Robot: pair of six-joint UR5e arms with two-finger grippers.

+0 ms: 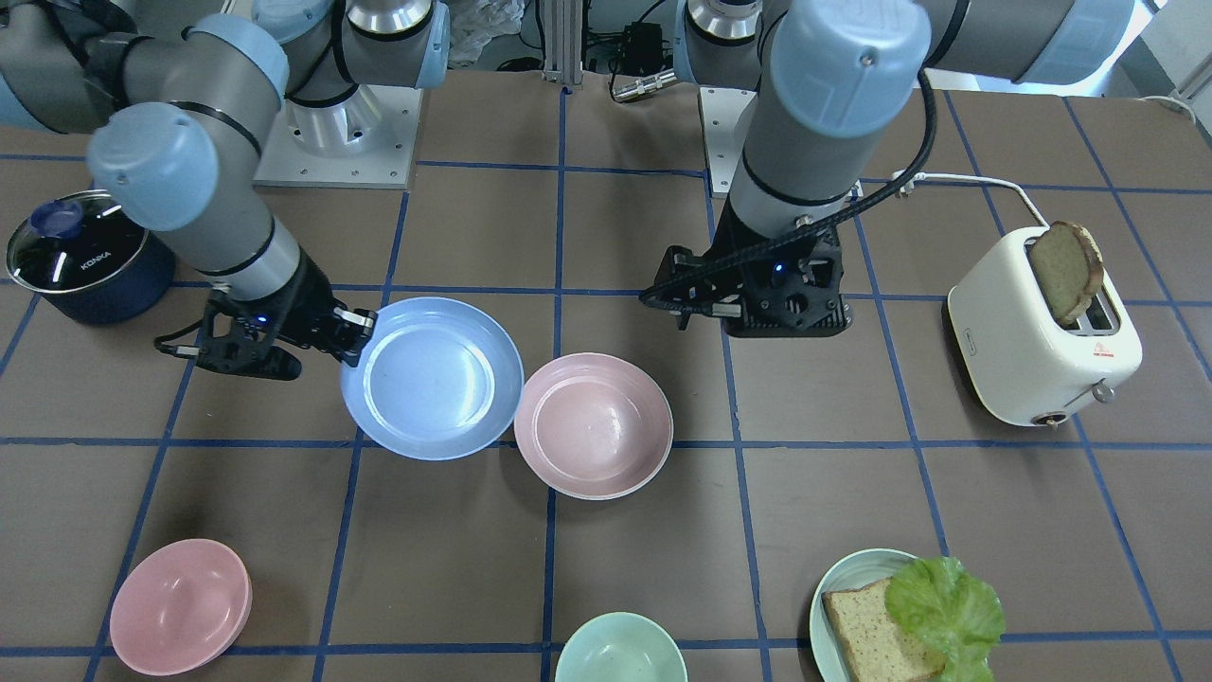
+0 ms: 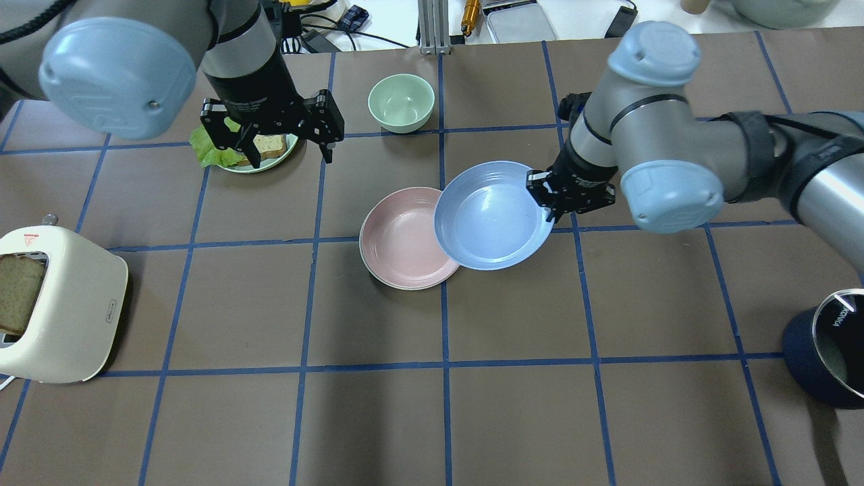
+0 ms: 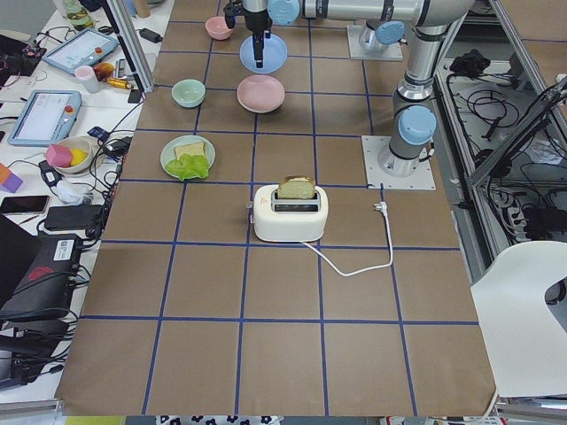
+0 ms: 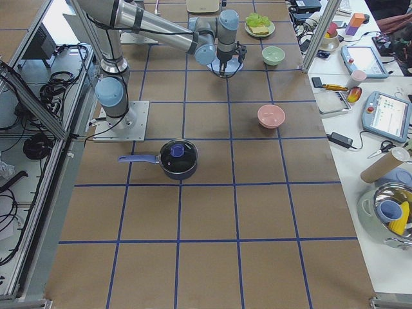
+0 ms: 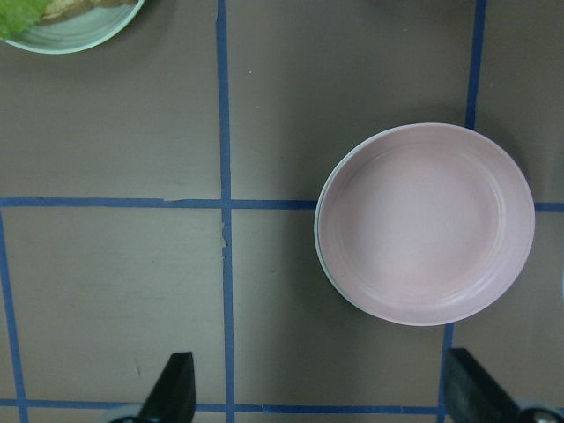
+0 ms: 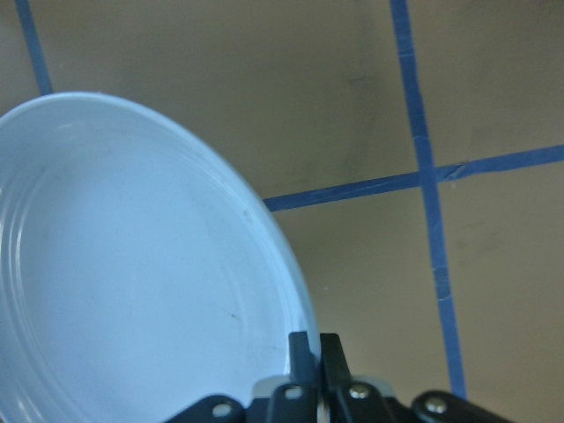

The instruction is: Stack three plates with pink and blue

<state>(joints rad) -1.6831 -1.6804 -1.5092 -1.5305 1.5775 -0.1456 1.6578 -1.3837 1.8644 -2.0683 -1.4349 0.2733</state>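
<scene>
Brown paper gridded with blue tape covers the bench. Only the thin pale edge of its own rim shows around the pink plate. The blue plate overlaps the pink one, but whether it touches it cannot be told. The right pincer is clamped on the blue plate's nearest rim, with the pink plate just past it. The left pincer, well beyond, gapes wide and holds nothing. There are three plates, one pink, one blue and one green, and two pincers.
</scene>
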